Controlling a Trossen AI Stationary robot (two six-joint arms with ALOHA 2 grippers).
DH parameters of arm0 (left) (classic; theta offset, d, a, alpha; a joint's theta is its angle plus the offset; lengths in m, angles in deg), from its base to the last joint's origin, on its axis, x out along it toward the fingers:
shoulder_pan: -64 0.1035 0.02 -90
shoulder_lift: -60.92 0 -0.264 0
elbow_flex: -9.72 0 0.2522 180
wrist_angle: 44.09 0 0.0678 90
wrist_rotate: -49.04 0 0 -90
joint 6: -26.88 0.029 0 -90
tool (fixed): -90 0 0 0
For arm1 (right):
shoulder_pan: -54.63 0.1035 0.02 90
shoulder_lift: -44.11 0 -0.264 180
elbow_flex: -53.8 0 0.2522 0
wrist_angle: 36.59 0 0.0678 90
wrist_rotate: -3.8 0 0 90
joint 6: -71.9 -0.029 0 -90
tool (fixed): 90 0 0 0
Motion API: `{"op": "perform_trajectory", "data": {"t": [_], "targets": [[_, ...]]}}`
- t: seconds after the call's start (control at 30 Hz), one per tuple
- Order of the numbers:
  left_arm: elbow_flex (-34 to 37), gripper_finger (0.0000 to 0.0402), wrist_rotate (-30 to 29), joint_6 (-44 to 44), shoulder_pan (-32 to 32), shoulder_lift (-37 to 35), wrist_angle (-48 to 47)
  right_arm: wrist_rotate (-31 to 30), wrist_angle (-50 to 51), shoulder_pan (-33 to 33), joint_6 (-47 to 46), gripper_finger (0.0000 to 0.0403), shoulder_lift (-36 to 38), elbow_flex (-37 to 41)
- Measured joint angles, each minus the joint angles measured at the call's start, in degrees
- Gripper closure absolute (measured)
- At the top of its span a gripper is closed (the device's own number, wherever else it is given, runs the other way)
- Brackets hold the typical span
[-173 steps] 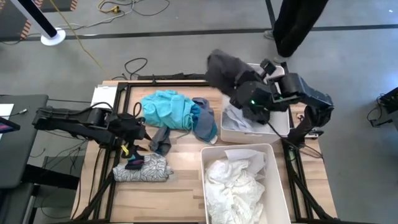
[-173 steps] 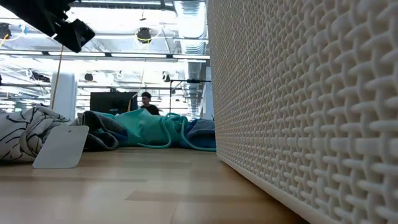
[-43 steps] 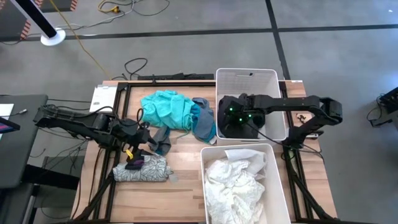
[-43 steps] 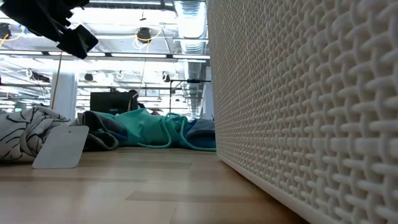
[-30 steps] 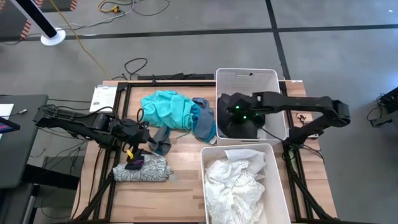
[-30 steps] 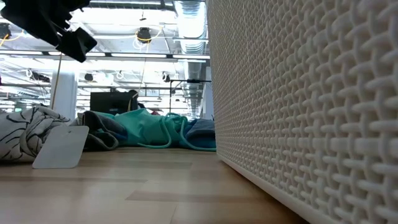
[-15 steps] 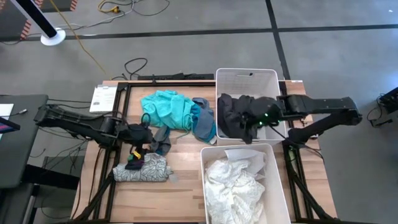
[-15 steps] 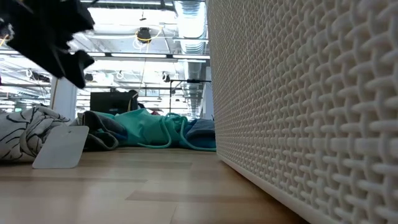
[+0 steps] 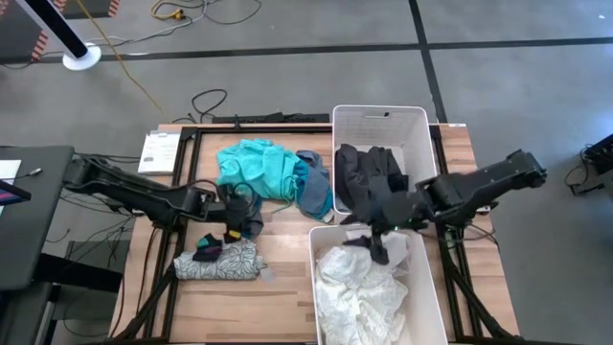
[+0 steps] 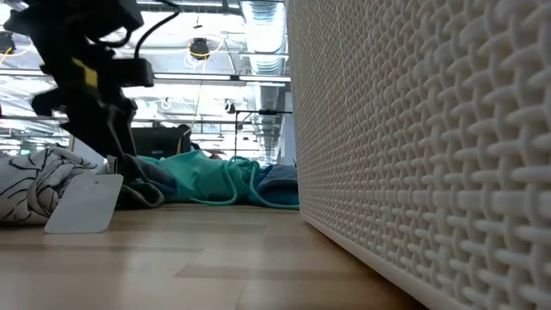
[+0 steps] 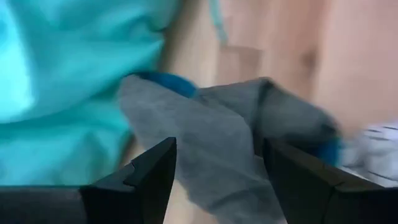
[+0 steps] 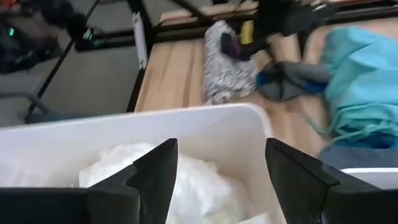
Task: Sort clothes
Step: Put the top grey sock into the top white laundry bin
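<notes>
The clothes lie in a heap on the table: a teal garment (image 9: 257, 168), a blue one (image 9: 312, 184), a grey one (image 9: 249, 220) and a leaf-print one (image 9: 218, 259). My left gripper (image 9: 233, 217) is open and low over the grey garment (image 11: 211, 143), with a finger on each side of a fold. A dark garment (image 9: 367, 180) lies in the far bin (image 9: 378, 111). White clothes (image 9: 359, 283) fill the near bin (image 9: 313, 278). My right gripper (image 9: 379, 245) hangs open and empty over that bin's far end (image 12: 186, 121). My left gripper comes at the grey garment's fold (image 11: 205, 155) from above, slanting toward the table's right. I cannot tell whether its fingers touch the cloth.
The two white bins fill the table's right half; the near bin's woven wall (image 10: 413, 155) blocks the low view on the right. A white card (image 10: 86, 202) leans by the leaf-print garment (image 10: 34, 185). Bare wood (image 9: 283, 259) lies between heap and near bin.
My right gripper has drawn out of the far bin toward the table's near edge, leaving the dark garment spread in that bin, and now hangs over the near bin. My left gripper has moved toward the table's right and down onto the grey garment.
</notes>
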Motion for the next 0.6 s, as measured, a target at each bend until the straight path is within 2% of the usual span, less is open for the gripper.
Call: {"op": "perform_trajectory", "data": {"t": [0.1, 0.2, 0.3, 0.47, 0.5, 0.6], "targets": [[0.0, 0.0171, -2.14, -0.6, 0.0, 2.49, 1.09, -0.04, -0.23, 1.91, 0.02, 0.0145, -2.39, 0.0], [0.0, 0.02, -3.53, -0.67, 0.0, 4.47, 2.78, -0.07, -0.44, 3.73, 0.04, 0.0145, -5.17, 0.0], [0.0, 0.0252, -5.41, -0.65, 0.0, 6.09, 3.24, -0.07, -1.5, 5.77, 0.74, 0.0145, -8.05, 0.0], [0.0, 0.0369, -5.41, 1.64, 0.0, 7.01, 3.96, -0.05, -5.73, 9.65, 4.27, 0.0145, -11.35, 0.0], [0.0, 0.0384, -4.82, 2.4, 0.01, 6.95, 4.87, -0.07, -6.51, 10.31, 4.8, 0.0145, -11.67, 0.0], [-0.35, 0.0395, -4.17, 4.05, 0.02, 5.91, 6.29, -1.38, -8.19, 12.13, 6.3, 0.0145, -12.23, 0.0]]}}
